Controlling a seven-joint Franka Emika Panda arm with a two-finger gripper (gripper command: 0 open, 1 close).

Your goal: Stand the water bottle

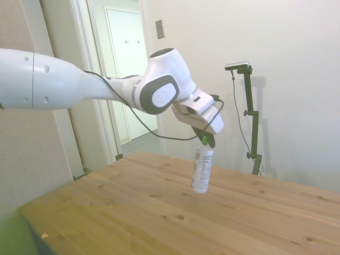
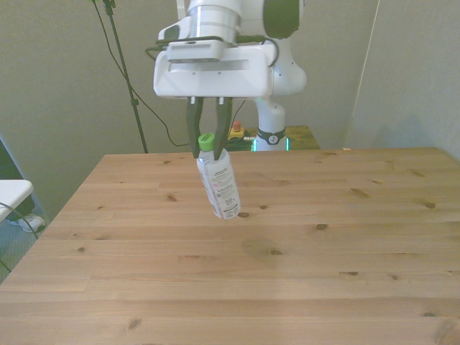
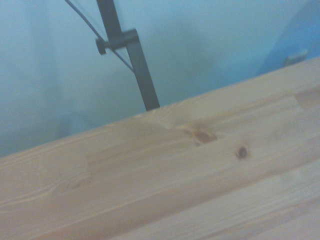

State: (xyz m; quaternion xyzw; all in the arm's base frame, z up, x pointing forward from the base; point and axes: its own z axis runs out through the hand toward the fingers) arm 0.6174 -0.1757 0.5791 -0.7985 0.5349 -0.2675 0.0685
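The end effector [image 2: 205, 141] pinches the bottle [image 2: 219, 185] by its green cap, hanging tilted above the tabletop [image 2: 302, 273].

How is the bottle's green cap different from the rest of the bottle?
The cap is bright green; the bottle body is white with dark and green print. The cap is short and small; the body is long and slim. The cap sits pinched in the gripper, while the body hangs free below it, tilted, above the table. Both are off the table, parts of one water bottle.
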